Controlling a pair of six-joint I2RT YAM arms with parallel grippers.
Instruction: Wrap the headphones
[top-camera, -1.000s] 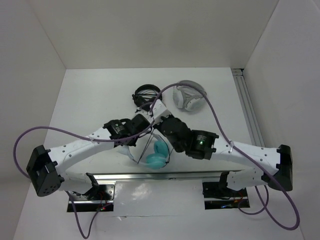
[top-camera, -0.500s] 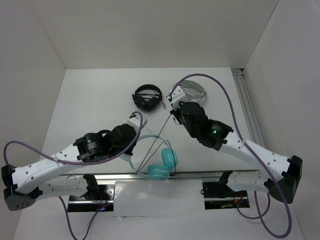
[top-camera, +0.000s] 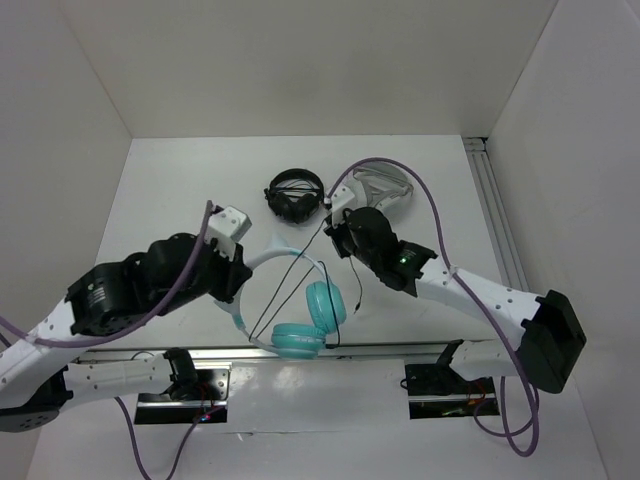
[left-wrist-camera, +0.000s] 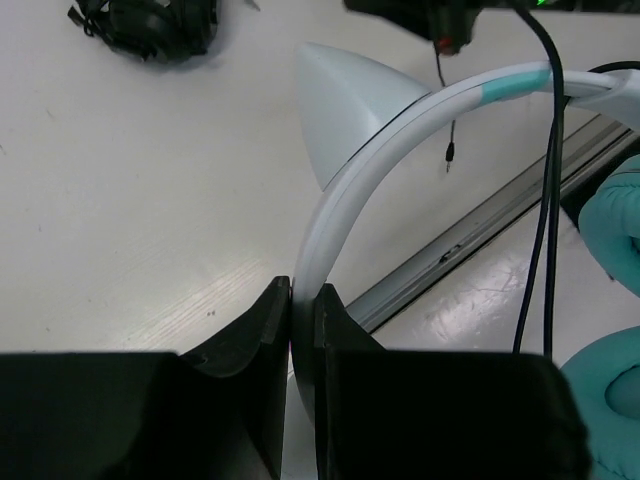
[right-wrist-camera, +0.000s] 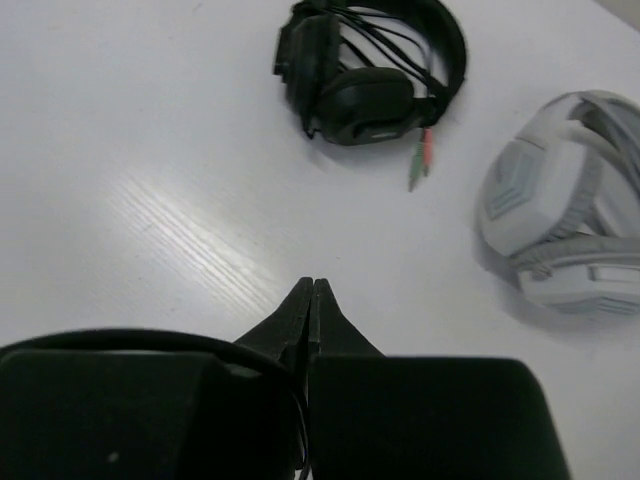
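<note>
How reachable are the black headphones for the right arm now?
Likely reachable: black headphones lie just ahead of the right claw, bare table between. But the claw is shut, seemingly on the thin black cable, so not free to grab.

Headphones (top-camera: 322, 302): headband (left-wrist-camera: 345, 185) smooth, glossy, pale plastic; ear cushions (left-wrist-camera: 615, 215) matt teal. Table (right-wrist-camera: 150, 170) white, faint sheen. Rail (left-wrist-camera: 470, 235) brushed metal.

Far-left table (top-camera: 170, 190) free; the headphones (top-camera: 323, 303), black headphones (top-camera: 295, 196), grey-white headphones (top-camera: 388, 184) block the middle.
</note>
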